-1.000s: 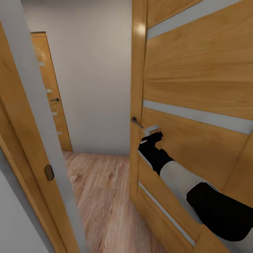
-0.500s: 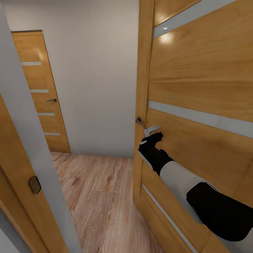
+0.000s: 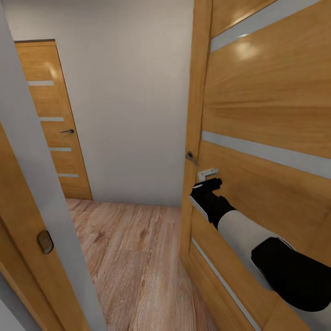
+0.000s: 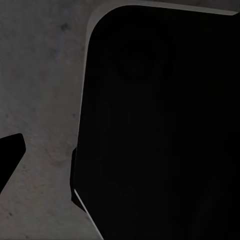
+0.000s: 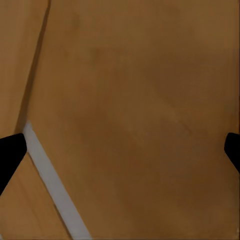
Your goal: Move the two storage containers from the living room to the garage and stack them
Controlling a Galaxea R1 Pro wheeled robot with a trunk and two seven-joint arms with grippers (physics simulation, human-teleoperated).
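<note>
The two storage containers are out of view. In the head view my right arm reaches to a honey-coloured wooden door (image 3: 266, 105), and my right gripper (image 3: 209, 176) sits against its face just below the lever handle (image 3: 191, 158). The right wrist view looks straight at the door panel (image 5: 135, 100); the right gripper (image 5: 120, 152) is open, its fingertips (image 5: 10, 155) far apart with nothing between them. In the left wrist view my left gripper (image 4: 120, 155) hangs over a dark grey mottled floor (image 4: 40, 75); one fingertip (image 4: 11, 155) stands far out to the side, the other lost against a black robot part (image 4: 160, 125).
Past the half-open door lies a small hallway with a light wood-plank floor (image 3: 133, 257) and a white wall (image 3: 128, 101). A second wooden door (image 3: 53, 119) stands shut at the far left. The door frame (image 3: 32, 174) with its strike plate (image 3: 45, 241) is close on my left.
The door has swung further open to the right, with my right arm following it. Earlier the head camera also turned, bringing more of the hallway and the far door into view.
</note>
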